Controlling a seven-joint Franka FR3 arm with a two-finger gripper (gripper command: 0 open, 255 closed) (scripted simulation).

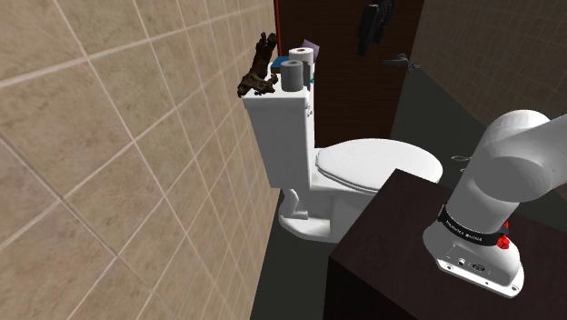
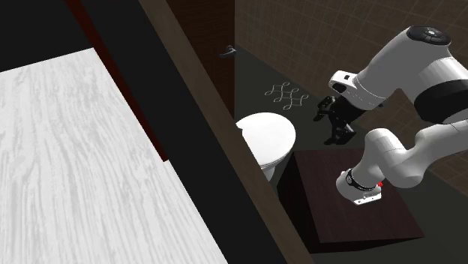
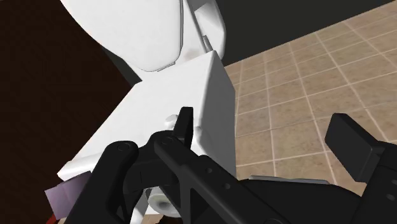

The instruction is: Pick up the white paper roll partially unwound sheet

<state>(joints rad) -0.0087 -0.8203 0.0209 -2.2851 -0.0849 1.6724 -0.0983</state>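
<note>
White paper roll (image 1: 302, 55) on toilet tank (image 1: 282, 127), well apart from black gripper (image 2: 337, 133).
Standing upright on the tank's top, just beside a grey roll (image 1: 293, 76), near a brown object (image 1: 258, 78) and a purple item (image 1: 313, 45). Fingers (image 3: 184, 124) spread apart, clasping nothing, white tank ahead of them.

A bathroom: white toilet (image 1: 368, 165), tiled wall (image 1: 109, 145).

We see the gripper (image 3: 266, 124), black fingers (image 3: 185, 124) apart, near the white toilet tank (image 3: 172, 89), the toilet lid (image 3: 127, 32) beyond it, and a tan tiled wall (image 3: 305, 76) beside the tank.
</note>
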